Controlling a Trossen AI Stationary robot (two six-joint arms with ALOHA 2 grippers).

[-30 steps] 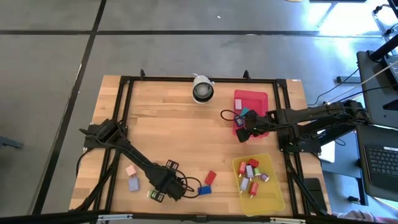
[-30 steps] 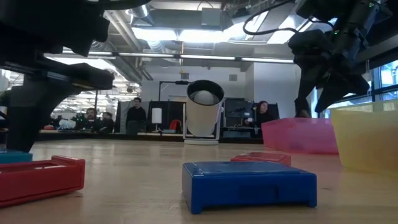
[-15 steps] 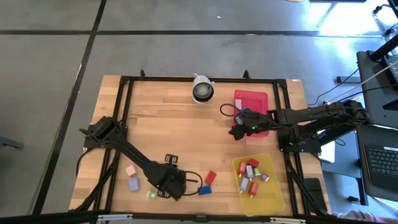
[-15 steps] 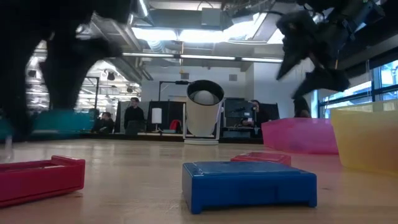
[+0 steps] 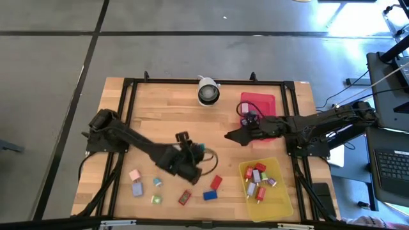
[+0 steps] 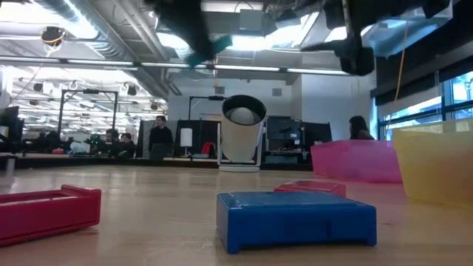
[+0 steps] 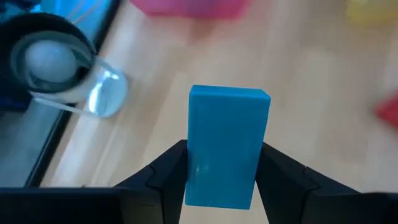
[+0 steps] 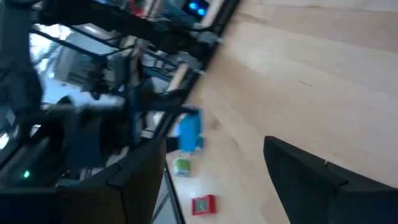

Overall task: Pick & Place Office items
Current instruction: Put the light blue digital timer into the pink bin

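Over the middle of the surface, the left gripper (image 5: 199, 153) has its jaws clamped on the long sides of a teal block (image 7: 227, 147), lifted clear, probably so it can travel to the pink tray (image 5: 284, 204) by the right edge, where similar blocks sit. The right gripper (image 5: 231, 135) hovers nearby, jaws spread and empty.

Camera (image 5: 208, 93) at the tabletop's (image 5: 160, 115) far edge; two trays (image 5: 259, 104) right (blocks (image 5: 259, 179) in both), loose blocks (image 5: 216, 183) front-left.
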